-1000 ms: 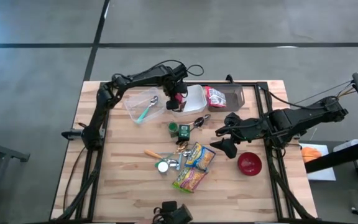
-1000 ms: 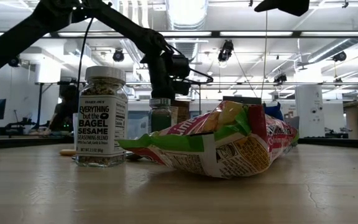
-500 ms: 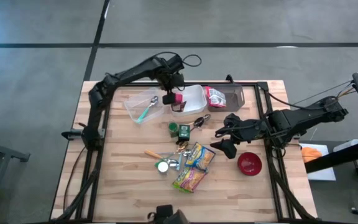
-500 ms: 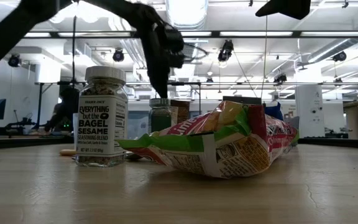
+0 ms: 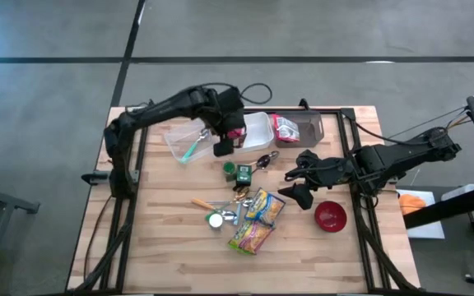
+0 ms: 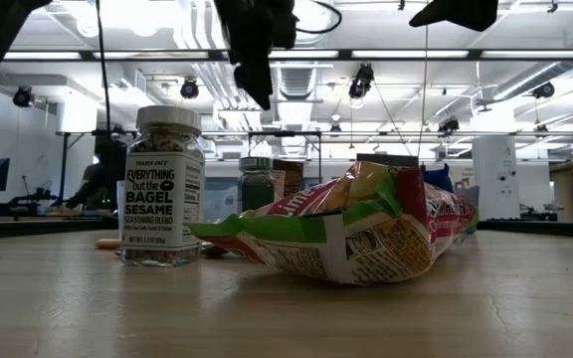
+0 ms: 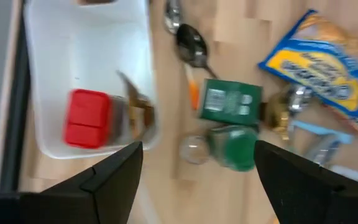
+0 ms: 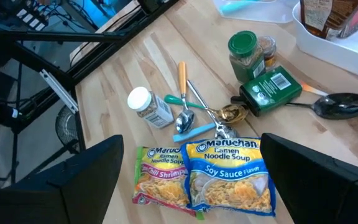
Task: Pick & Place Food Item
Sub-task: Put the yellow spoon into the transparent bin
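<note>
A red food packet (image 7: 89, 118) lies in the white container (image 7: 55, 74) beside a brown-wrapped item (image 7: 135, 112). In the high view the container (image 5: 256, 127) stands at the far middle of the table. My left gripper (image 5: 222, 148) hovers open above the container's near left corner, pointing steeply down with nothing between its fingers (image 7: 114, 180). My right gripper (image 5: 297, 191) waits open above the table's right half, over two ramen packets (image 8: 229, 171). A green box (image 7: 230, 102) and a green-lidded jar (image 7: 235, 146) lie on the table just near of the container.
A clear container with a teal spoon (image 5: 192, 141) stands left of the white one. A dark tray with a red-and-white bag (image 5: 288, 127) stands to its right. Spoons, a seasoning jar (image 5: 215, 219) and ramen packets (image 5: 257, 222) crowd the middle. A red bowl (image 5: 330, 216) sits near right.
My left gripper has risen out of the white container and drawn toward the table's near edge and a little left, staying open. The red packet has stayed in the container. My right arm has kept still.
</note>
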`<move>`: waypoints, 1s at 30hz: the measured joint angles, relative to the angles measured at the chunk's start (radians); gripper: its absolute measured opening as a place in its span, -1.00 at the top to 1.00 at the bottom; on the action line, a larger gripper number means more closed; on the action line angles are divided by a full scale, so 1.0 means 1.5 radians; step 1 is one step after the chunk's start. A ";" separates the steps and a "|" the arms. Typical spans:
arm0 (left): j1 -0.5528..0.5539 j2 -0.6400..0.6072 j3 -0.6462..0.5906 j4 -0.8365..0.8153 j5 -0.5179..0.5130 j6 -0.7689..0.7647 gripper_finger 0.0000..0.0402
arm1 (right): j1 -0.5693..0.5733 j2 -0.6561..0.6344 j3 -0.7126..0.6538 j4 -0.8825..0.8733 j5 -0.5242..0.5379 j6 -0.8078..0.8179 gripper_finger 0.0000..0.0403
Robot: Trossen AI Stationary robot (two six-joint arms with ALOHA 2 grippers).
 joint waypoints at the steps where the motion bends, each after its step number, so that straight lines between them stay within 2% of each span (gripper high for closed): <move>1: -0.011 -0.002 -0.001 -0.006 0.000 -0.016 -0.55 | 0.000 0.000 0.000 0.000 0.000 0.004 -0.86; 9: -0.106 -0.041 -0.093 -0.003 -0.001 -0.133 -0.44 | 0.000 0.000 -0.001 -0.001 0.000 0.006 -0.86; 16: -0.189 -0.098 -0.269 0.072 -0.002 -0.203 -0.20 | 0.000 0.000 -0.001 -0.001 0.000 0.003 -0.86; 19: -0.210 -0.134 -0.345 0.092 -0.002 -0.199 -0.12 | 0.000 0.000 -0.002 -0.001 0.000 0.001 -0.86; 23: -0.230 -0.198 -0.464 0.122 -0.002 -0.136 -0.06 | 0.000 0.000 -0.002 -0.001 0.000 -0.001 -0.86; 30: -0.272 -0.310 -0.682 0.328 0.011 -0.042 -0.05 | 0.000 0.000 -0.003 0.001 0.000 0.002 -0.86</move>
